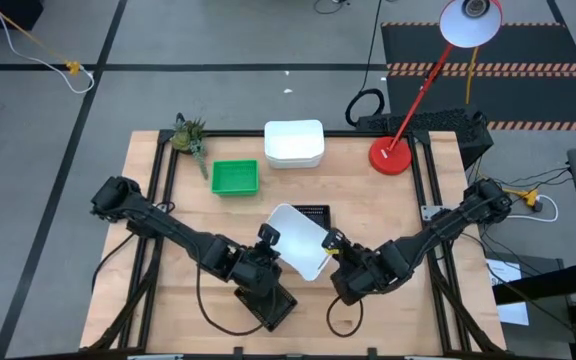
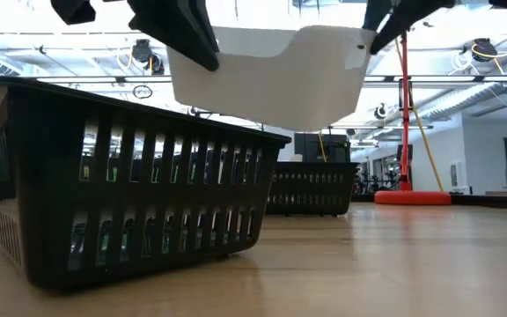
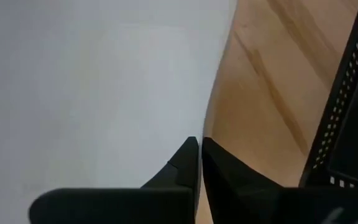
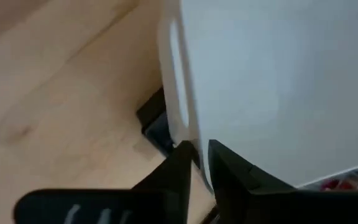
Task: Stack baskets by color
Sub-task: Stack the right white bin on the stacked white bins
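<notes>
**Two pincers on one white basket**

Two dark grippers meet at a plain white rectangular plastic basket [image 1: 302, 242] with smooth walls and rounded corners, which hangs tilted in the air, clear of the pale wooden table [image 1: 398, 318]. The left gripper [image 1: 268, 237] is clenched on the rim of this raised basket; in its wrist view the two fingers [image 3: 185, 163] pinch the thin white edge with almost no gap. The right gripper [image 1: 334, 241] sits at the opposite rim, its fingers [image 4: 178, 163] straddling the white wall with a narrow gap between them, grasping that edge.

Directly under the raised basket lies a black basket with perforated sides [image 1: 313, 213], only part of it showing. A second black slotted basket [image 1: 268, 305] rests just in front of the raised one, below the left gripper. Well behind the raised basket stands a white basket stack [image 1: 294, 143], and a bright green basket sits beside that, its inside holding nothing visible. A red round lamp base [image 1: 391, 156] and a small green plant [image 1: 190, 135] flank those far baskets.
</notes>
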Controlling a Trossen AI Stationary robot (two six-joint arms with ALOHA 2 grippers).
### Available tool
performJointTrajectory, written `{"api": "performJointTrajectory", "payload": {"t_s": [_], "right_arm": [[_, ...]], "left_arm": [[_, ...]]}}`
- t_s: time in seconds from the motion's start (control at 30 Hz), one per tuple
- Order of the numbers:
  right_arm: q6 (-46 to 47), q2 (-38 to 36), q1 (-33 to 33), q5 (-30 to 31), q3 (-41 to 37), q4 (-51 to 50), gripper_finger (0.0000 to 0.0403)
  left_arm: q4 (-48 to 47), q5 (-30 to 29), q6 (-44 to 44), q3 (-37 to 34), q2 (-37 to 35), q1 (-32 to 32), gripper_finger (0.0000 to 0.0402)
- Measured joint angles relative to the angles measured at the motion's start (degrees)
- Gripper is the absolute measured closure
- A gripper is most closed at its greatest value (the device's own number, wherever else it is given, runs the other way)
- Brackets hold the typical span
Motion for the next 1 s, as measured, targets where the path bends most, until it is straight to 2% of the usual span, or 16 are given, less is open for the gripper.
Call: {"api": "performJointTrajectory", "payload": {"t_s": [0.17,0.33,0.57,0.73,0.9,1.0], "right_arm": [[4.19,0.0,-0.05,1.18,0.09,3.68,0.0315],[9.38,0.0,-0.33,6.49,0.07,7.44,0.0265],[14.8,-0.04,-0.3,15.0,0.04,21.08,0.0209],[14.69,-0.04,-2.17,14.78,0.04,29.0,0.0206],[18.7,-0.09,-4.71,14.55,0.04,27.91,0.0228],[21.56,-0.09,-6.43,10.52,0.04,25.95,0.0244]], "left_arm": [[0.97,-4.05,-0.75,0.04,-0.04,0.35,0.0395],[0.25,-5.0,-3.46,0.09,-1.1,1.12,0.0397],[-0.24,-12.31,-7.22,0.07,-1.73,2.8,0.0396],[1.23,-13.51,-9.04,0.07,-1.73,4.8,0.0392],[2.49,-13.5,-9.55,0.07,-1.73,5.38,0.0397],[3.03,-13.34,-9.64,0.07,-1.73,5.36,0.0392]]}}
